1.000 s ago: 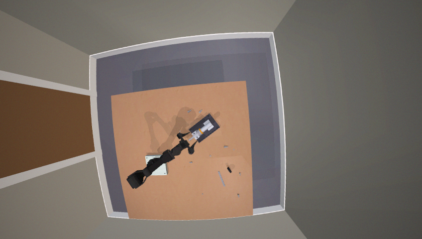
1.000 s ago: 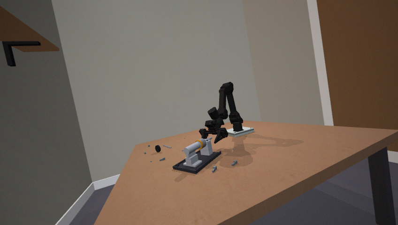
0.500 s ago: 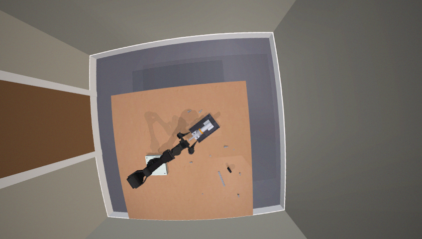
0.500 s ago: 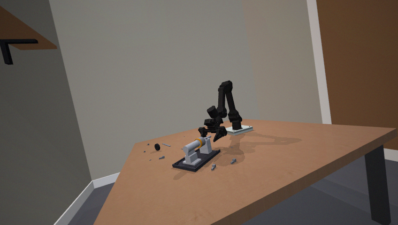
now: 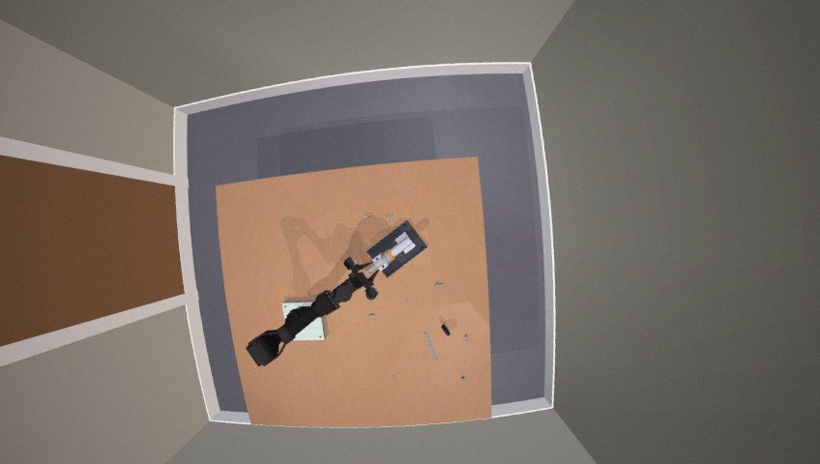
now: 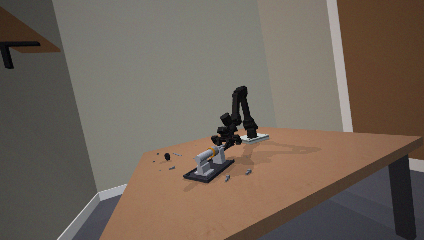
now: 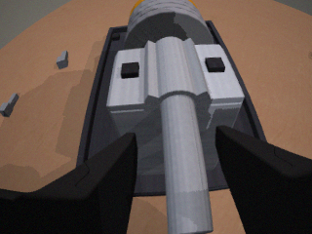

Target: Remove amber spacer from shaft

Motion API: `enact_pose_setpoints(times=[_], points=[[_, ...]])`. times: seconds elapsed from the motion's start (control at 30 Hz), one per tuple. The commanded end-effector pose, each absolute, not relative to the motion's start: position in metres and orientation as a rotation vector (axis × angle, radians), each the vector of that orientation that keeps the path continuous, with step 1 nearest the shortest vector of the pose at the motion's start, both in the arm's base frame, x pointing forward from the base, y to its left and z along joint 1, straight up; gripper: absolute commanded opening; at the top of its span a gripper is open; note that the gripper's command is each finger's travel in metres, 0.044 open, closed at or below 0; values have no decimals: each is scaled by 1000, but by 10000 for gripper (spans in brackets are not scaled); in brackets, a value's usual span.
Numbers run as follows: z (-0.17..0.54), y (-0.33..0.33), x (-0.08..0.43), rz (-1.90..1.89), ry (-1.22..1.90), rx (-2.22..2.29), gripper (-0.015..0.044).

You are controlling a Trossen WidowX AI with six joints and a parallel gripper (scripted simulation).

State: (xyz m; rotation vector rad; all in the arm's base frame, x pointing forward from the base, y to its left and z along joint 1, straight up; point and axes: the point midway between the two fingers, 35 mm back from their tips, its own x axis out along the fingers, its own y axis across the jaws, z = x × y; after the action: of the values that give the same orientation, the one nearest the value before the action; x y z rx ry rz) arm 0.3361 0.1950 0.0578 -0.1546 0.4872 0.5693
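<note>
Exterior view, near to far: two small grey pieces (image 5: 389,216) (image 6: 227,178) (image 7: 62,59) lie right of dark tray (image 5: 420,246) (image 6: 196,179) (image 7: 95,97). Pale housing block (image 5: 404,242) (image 6: 204,168) stands at tray's near end. Amber spacer (image 5: 391,255) (image 6: 213,152) (image 7: 137,6) sits up beside it, off table. Beyond: notched support (image 5: 380,262) (image 6: 219,157) (image 7: 128,90), shaft (image 5: 372,268) (image 6: 221,146) (image 7: 182,141) poking out far side. My gripper (image 5: 373,268) (image 6: 222,147) (image 7: 175,138) straddles shaft, fingers partly open, gap each side. Black wheel (image 5: 445,329) (image 6: 167,156) upright, far left. Arm's base plate (image 5: 316,333) (image 6: 264,137) farthest, right.
</note>
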Motion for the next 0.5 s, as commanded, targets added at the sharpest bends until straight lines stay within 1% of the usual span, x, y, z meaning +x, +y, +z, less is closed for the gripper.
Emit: enact_pose_setpoints(times=[0.0,0.07,0.17,0.47], points=[[58,195,336,570,487,-155,72],[58,195,336,570,487,-155,20],[58,195,336,570,487,-155,0],[58,193,332,566,486,-151,0]])
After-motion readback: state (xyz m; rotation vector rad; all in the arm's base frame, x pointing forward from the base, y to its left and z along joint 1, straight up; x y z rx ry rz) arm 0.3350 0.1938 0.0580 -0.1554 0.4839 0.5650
